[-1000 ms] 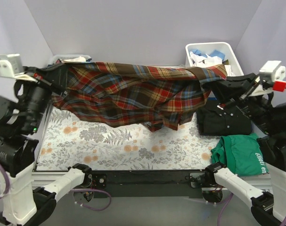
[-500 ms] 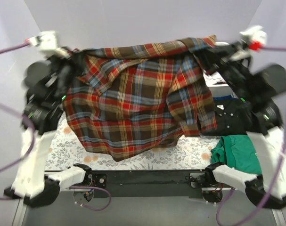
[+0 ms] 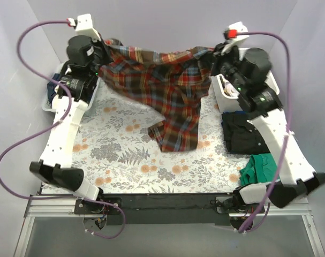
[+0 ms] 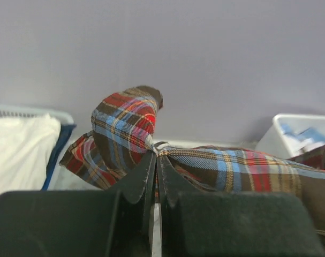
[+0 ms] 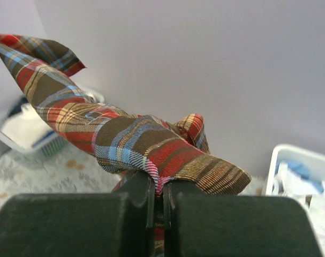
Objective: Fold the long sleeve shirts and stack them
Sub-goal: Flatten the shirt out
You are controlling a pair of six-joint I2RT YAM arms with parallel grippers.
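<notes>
The plaid long sleeve shirt point(image 3: 162, 85) hangs stretched between my two grippers at the back of the table, and its lower end droops onto the floral mat point(image 3: 114, 150). My left gripper point(image 3: 105, 52) is shut on the shirt's left edge; in the left wrist view the cloth point(image 4: 232, 166) bunches at the closed fingertips point(image 4: 156, 152). At the right, my right gripper point(image 3: 214, 58) is shut on the other edge, with plaid fabric point(image 5: 135, 139) pinched between its jaws point(image 5: 161, 182). A plain black folded shirt point(image 3: 241, 133) lies at the right of the mat.
A green garment point(image 3: 265, 170) lies near the front right corner. A white bin point(image 3: 225, 92) stands at the back right, partly behind the right arm. A basket with white and blue cloth point(image 3: 51, 95) sits at the back left. Purple cables arc from both arms.
Both arms have swung down and away to the back of the table, carrying the shirt. It went from spread wide near the camera to hanging at the back with its tail on the mat.
</notes>
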